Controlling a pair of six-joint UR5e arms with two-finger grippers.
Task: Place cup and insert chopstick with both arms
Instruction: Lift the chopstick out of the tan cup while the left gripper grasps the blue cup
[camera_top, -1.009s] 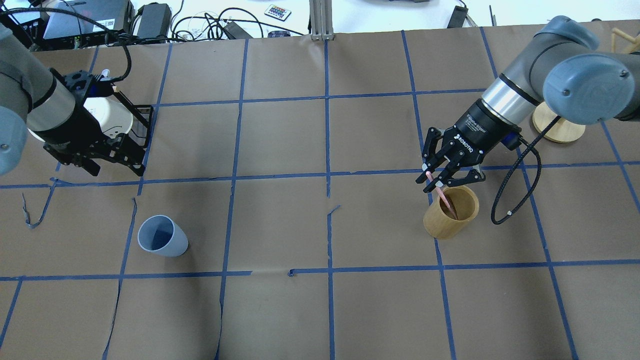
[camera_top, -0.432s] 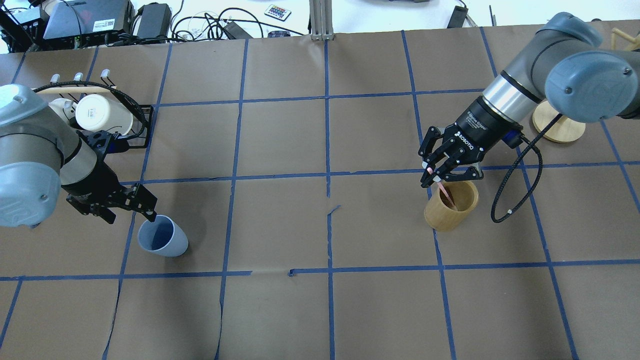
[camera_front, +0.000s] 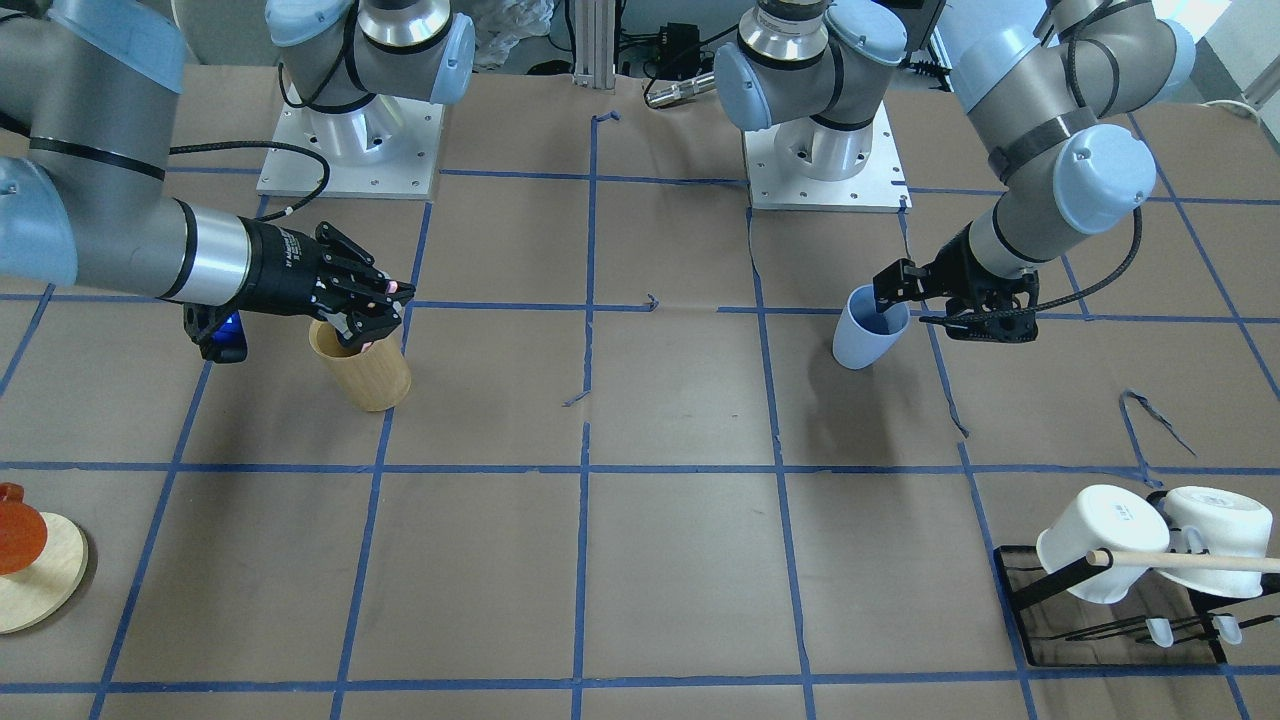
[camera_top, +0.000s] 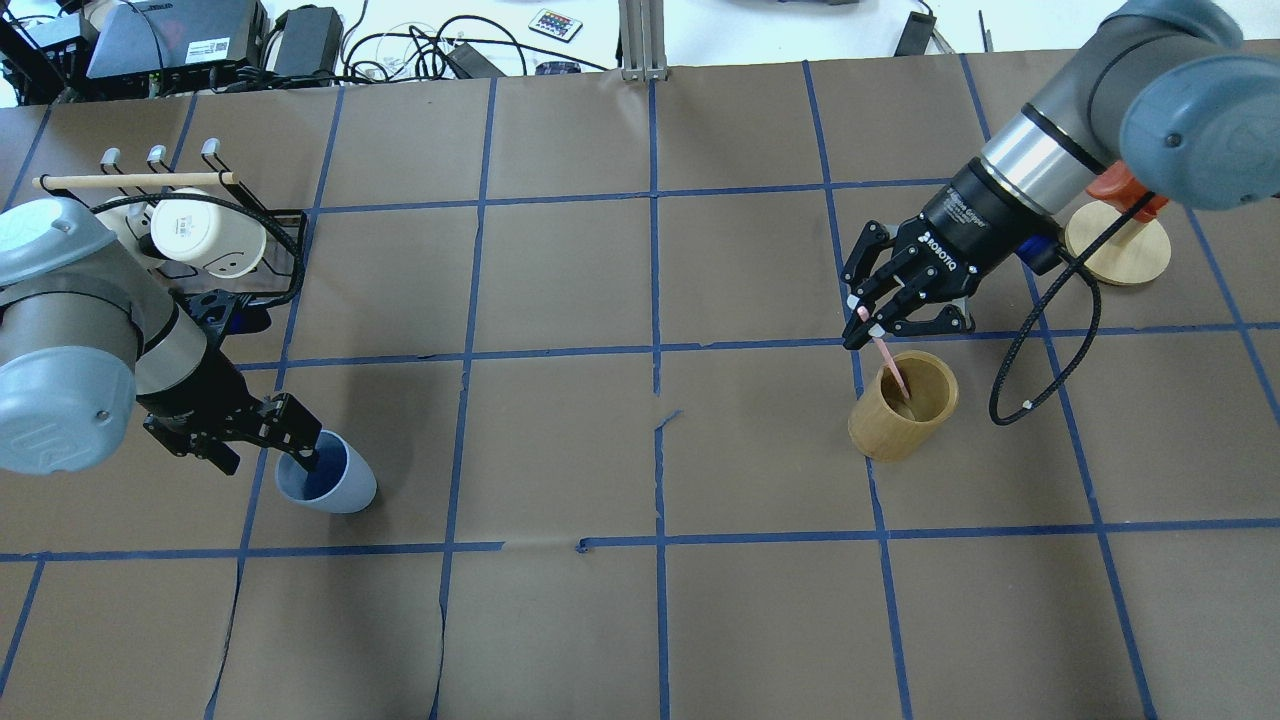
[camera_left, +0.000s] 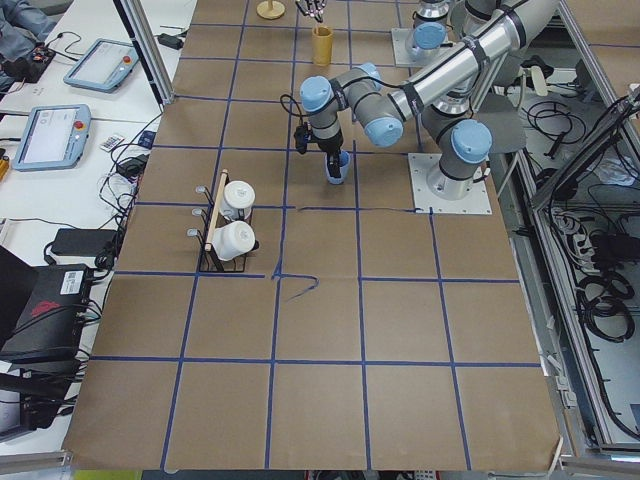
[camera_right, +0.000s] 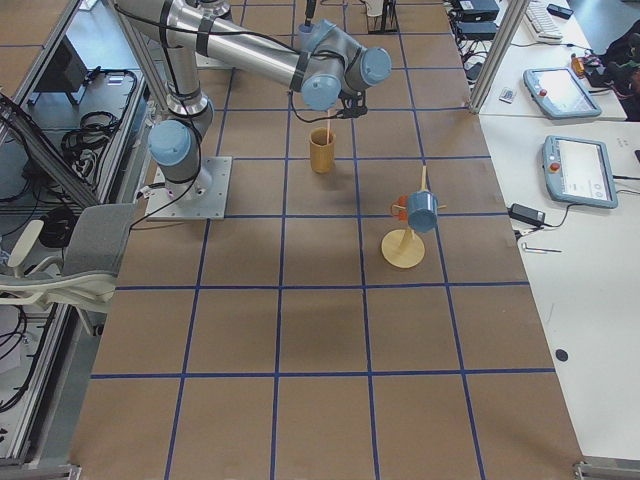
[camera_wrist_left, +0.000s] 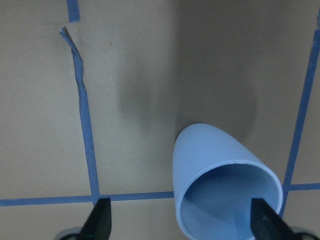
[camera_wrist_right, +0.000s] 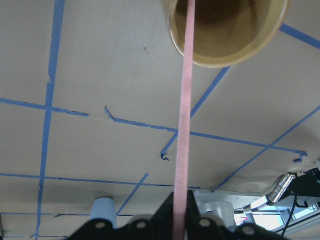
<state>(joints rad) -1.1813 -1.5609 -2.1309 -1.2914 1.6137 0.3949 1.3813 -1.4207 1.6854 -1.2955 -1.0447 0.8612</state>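
Chopstick, pinched by your right gripper, dips into the wooden cup. Your left gripper, spread wide, straddles the rim of the blue cup.

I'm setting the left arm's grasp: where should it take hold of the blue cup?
Pinch the wall of the blue cup at its rim, on the side nearest the left claw, from above, one finger inside, one outside. It stands upright, mouth open upward, and its tapered sides could slip in an outside squeeze.

Blue tape is gridding your brown-papered table. Teach pendants are sitting on the white bench alongside.
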